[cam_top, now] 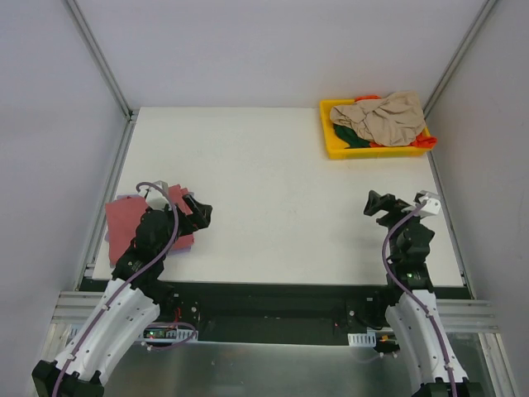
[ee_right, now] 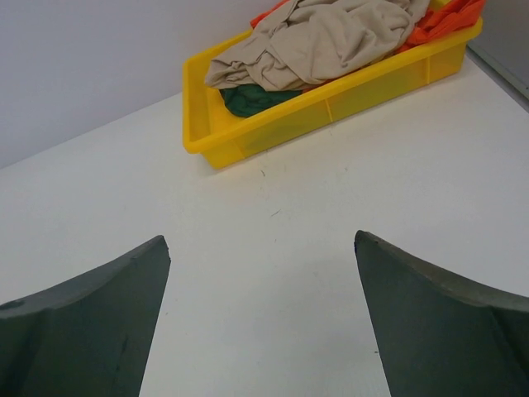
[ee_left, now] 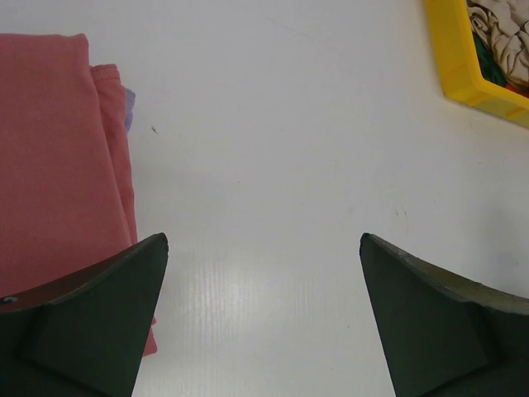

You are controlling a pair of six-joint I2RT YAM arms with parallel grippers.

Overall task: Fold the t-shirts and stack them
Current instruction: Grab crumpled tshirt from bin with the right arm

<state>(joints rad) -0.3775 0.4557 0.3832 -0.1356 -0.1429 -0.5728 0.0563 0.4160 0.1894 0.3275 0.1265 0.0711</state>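
A folded dusty-red t-shirt (cam_top: 124,222) lies at the table's left edge, with a sliver of lavender shirt (ee_left: 129,107) showing under it. It also shows in the left wrist view (ee_left: 58,157). My left gripper (cam_top: 201,213) is open and empty, just right of this stack. A crumpled tan t-shirt (cam_top: 384,116) lies on top of dark green (cam_top: 354,137) and orange-red (cam_top: 420,141) shirts in the bin. My right gripper (cam_top: 378,205) is open and empty over bare table, well in front of the bin. The tan shirt also shows in the right wrist view (ee_right: 331,37).
The yellow plastic bin (cam_top: 331,145) stands at the far right corner of the white table (cam_top: 273,182); it also shows in the right wrist view (ee_right: 347,95) and the left wrist view (ee_left: 459,58). Metal frame rails run along both table sides.
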